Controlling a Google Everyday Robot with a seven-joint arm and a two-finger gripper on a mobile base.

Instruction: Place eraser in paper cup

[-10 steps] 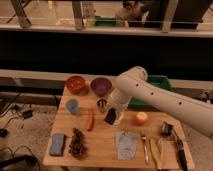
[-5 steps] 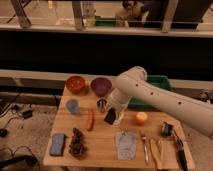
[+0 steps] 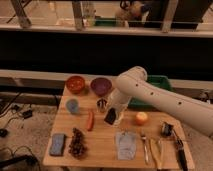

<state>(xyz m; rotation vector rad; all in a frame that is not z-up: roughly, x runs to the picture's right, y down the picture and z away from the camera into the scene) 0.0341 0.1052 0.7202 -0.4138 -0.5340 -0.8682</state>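
Wooden table [image 3: 102, 145], gripper [image 3: 112, 113] well above it, jaws seemingly closed around eraser [image 3: 110, 117]

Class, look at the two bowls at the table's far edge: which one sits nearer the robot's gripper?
The purple bowl. It lies nearer the gripper than the orange bowl, farther left.
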